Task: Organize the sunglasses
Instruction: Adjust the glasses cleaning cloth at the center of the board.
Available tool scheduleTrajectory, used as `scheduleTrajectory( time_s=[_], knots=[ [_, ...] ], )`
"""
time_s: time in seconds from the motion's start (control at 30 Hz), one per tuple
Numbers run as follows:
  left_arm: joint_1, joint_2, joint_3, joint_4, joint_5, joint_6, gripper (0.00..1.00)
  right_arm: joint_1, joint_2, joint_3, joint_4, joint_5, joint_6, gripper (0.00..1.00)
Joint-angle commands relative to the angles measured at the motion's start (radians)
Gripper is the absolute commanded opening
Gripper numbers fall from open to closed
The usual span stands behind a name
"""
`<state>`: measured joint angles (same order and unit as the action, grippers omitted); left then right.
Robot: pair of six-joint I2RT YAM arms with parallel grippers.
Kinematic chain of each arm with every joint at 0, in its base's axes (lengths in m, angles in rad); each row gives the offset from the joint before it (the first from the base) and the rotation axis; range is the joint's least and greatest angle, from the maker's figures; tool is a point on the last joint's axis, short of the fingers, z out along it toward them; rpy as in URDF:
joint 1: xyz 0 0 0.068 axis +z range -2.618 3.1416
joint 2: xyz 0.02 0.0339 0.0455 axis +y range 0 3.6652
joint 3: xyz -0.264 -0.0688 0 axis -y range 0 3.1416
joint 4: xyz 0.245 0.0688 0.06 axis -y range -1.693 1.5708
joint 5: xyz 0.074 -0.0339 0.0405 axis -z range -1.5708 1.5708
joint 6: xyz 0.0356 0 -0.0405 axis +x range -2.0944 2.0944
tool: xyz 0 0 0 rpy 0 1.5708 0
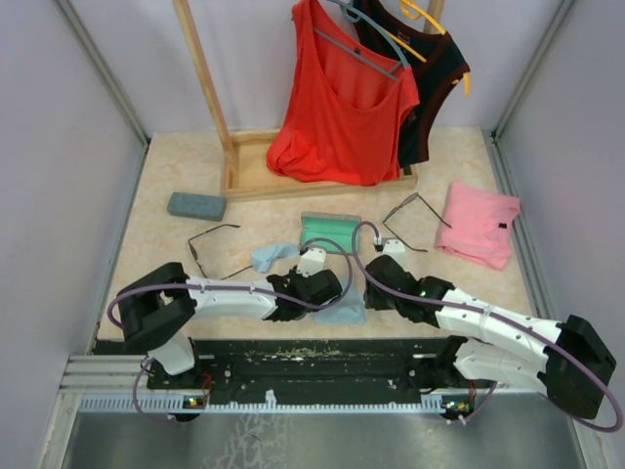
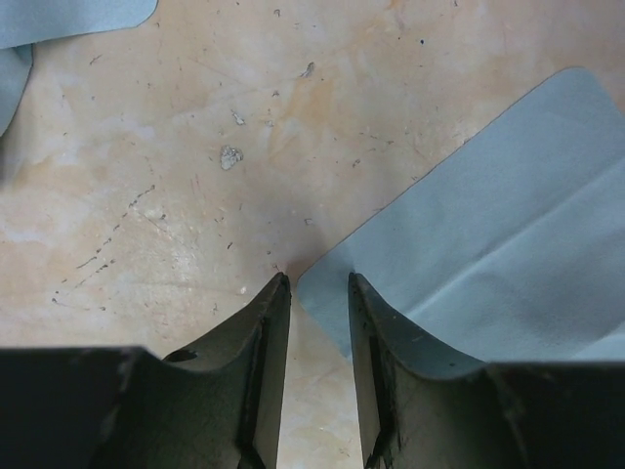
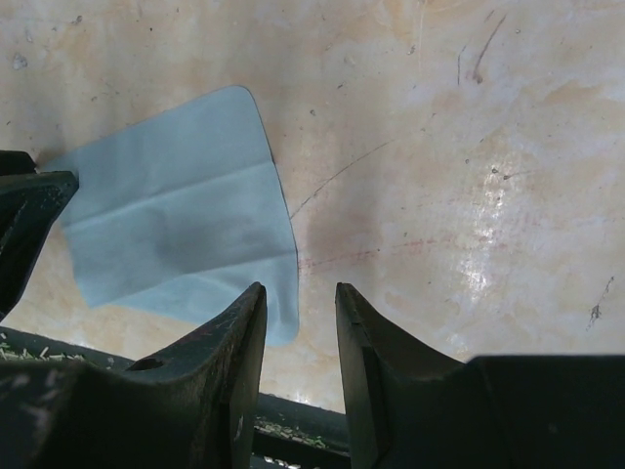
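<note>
On the table (image 1: 186, 161), both sunglasses (image 1: 215, 232) lie loose, uncased.
Left gripper (image 2: 319, 278), right gripper (image 3: 301, 288) hover by a cloth (image 3: 176, 205), jaws slightly apart, empty.

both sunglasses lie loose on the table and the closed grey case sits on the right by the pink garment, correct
No: the top external view shows the closed grey case on the left, far from the pink garment. Both sunglasses do lie loose on the table.

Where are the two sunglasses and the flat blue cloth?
left sunglasses (image 1: 215, 232), top view, on the thin front frame.
right sunglasses (image 1: 402, 208), top view, on the front frame.
flat blue cloth (image 2: 488, 283), left wrist view, on its middle.
</note>
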<state>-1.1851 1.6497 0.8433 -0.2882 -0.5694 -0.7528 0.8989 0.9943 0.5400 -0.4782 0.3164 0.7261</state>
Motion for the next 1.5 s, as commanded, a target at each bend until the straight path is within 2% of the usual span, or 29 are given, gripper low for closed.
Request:
scheduleTrajectory(
  time_s=[0.0,0.2,0.33,0.43,0.5,0.7,0.93,1.07,1.13,1.3,1.4,1.47],
  knots=[
    [-0.038,0.088,-0.025,-0.087,0.085,-0.041,0.37,-0.006,-0.026,0.000,0.039,0.002,-0.001,0.35],
    [-0.054,0.115,-0.034,-0.091,0.092,-0.066,0.31,-0.008,-0.042,0.000,0.027,0.009,-0.001,0.35],
    [-0.055,0.092,-0.067,-0.067,0.096,-0.070,0.18,-0.011,-0.044,-0.001,0.027,0.008,-0.001,0.35],
    [-0.054,0.076,-0.077,-0.062,0.079,-0.058,0.04,-0.013,-0.042,-0.004,0.040,-0.003,0.000,0.35],
    [-0.050,0.061,-0.078,-0.059,0.061,-0.034,0.00,-0.019,-0.039,-0.006,0.059,-0.021,-0.004,0.35],
    [0.005,-0.039,-0.129,0.099,0.092,0.173,0.00,-0.068,0.004,0.011,0.135,-0.104,-0.077,0.35],
    [0.197,-0.148,-0.213,0.372,0.330,0.426,0.00,-0.109,0.116,0.044,0.262,-0.102,-0.205,0.35],
    [0.225,-0.144,-0.175,0.405,0.340,0.529,0.00,-0.130,0.185,0.071,0.314,-0.114,-0.270,0.36],
    [0.228,-0.128,-0.153,0.410,0.345,0.566,0.00,-0.142,0.212,0.088,0.331,-0.136,-0.301,0.36],
    [0.229,-0.120,-0.142,0.425,0.349,0.607,0.00,-0.203,0.306,0.149,0.364,-0.308,-0.403,0.43],
    [0.231,-0.131,-0.158,0.428,0.347,0.602,0.00,-0.211,0.352,0.165,0.419,-0.353,-0.454,0.46],
    [0.231,-0.143,-0.176,0.434,0.346,0.591,0.00,-0.212,0.395,0.211,0.397,-0.364,-0.485,0.46]
  ],
)
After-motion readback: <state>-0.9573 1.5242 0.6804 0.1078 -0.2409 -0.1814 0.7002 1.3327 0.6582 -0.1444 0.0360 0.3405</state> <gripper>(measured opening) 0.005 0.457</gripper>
